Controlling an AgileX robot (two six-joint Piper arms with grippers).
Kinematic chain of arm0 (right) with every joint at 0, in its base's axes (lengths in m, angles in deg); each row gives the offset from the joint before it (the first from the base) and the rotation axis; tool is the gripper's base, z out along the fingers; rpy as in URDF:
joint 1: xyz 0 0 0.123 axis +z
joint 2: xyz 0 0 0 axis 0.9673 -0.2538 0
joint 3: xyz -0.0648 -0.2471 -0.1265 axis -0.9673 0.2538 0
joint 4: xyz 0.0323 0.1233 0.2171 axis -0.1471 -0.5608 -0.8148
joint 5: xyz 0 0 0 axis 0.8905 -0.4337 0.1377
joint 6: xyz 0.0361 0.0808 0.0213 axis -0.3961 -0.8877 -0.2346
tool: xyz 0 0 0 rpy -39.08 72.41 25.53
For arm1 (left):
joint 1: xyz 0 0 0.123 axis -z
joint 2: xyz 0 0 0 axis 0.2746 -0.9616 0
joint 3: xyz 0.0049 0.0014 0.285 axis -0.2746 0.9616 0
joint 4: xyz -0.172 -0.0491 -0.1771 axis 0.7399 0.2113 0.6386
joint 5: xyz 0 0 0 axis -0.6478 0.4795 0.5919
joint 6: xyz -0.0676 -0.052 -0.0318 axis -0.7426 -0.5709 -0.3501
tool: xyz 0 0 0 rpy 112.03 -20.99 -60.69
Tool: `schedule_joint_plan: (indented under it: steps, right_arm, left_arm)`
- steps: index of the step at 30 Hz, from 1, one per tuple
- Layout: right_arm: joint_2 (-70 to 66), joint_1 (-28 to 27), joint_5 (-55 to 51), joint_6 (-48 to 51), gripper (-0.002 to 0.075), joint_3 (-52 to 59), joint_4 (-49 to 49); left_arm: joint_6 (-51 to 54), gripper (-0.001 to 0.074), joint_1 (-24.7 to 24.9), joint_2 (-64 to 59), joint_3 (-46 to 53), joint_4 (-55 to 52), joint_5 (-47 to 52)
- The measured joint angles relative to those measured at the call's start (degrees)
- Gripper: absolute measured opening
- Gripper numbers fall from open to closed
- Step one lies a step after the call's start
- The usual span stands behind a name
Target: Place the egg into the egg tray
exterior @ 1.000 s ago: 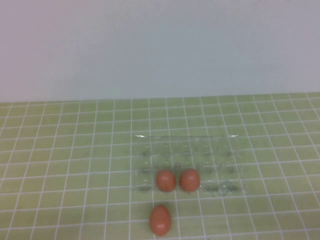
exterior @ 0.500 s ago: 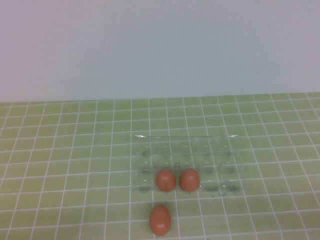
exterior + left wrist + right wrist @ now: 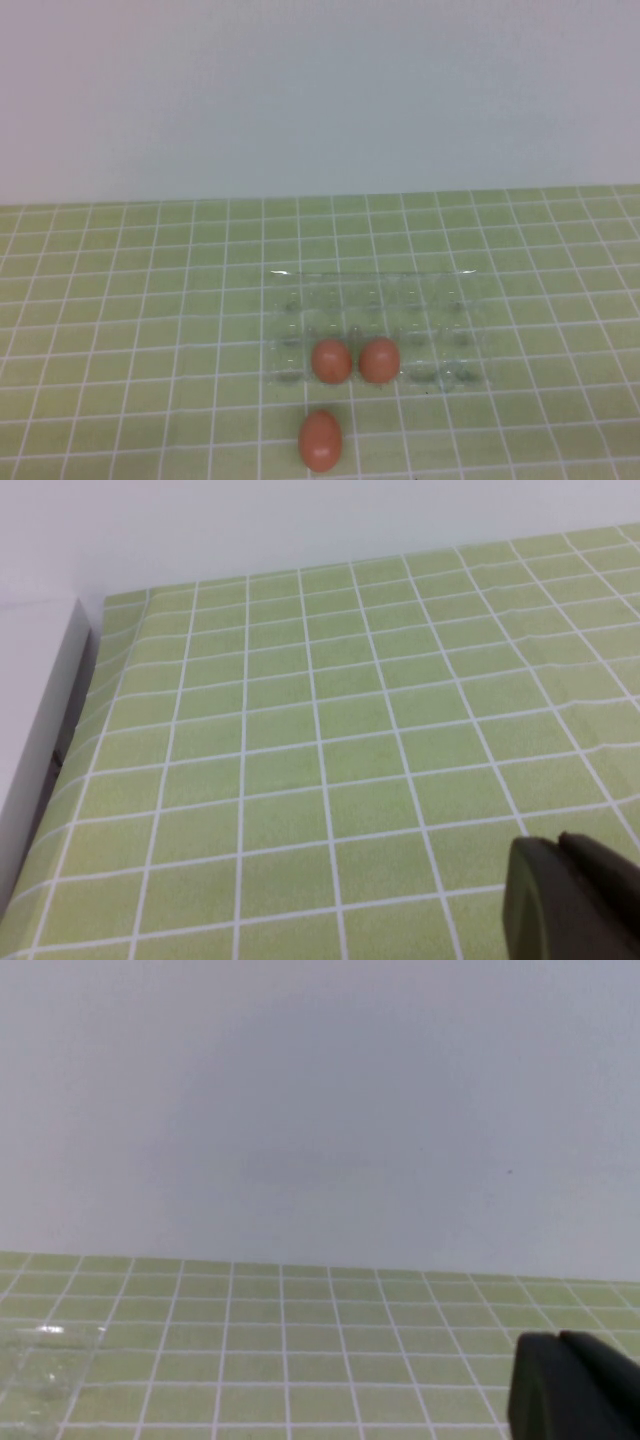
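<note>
At six o'clock of the tray point(image 3: 470, 300), the egg point(image 3: 320, 440) lies loose; only wrist views catch the left gripper point(image 3: 575, 900) and right gripper point(image 3: 575, 1385), states unreadable.

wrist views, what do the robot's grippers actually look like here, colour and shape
Little shows. The left gripper appears only as a dark, matte, near-black block with a rounded corner and a fine seam, at the edge of the left wrist view. The right gripper looks alike in the right wrist view. No cables, markings or arm links are visible; the high view shows neither arm.
</note>
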Motion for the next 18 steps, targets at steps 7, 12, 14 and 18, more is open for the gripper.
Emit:
schedule_joint_plan:
  steps: [7,12,14,18]
  right_arm:
    - [0.0,0.0,-0.7,0.0,-0.0002,-2.4,-2.1]
    - [0.0,0.0,-4.8,0.0,-0.0002,-9.4,6.6]
    - [0.0,0.0,-5.8,0.0,-0.0002,-11.9,11.5]
    - [0.0,0.0,-3.1,-1.1,-0.0002,-13.8,13.8]
  left_arm:
    - [0.0,-0.0001,0.0,0.0,0.0,0.0,0.0]
    - [0.0,-0.0001,0.0,0.0,0.0,0.0,0.0]
    - [0.0,-0.0001,0.0,0.0,0.0,0.0,0.0]
    - [0.0,-0.0001,0.0,0.0,0.0,0.0,0.0]
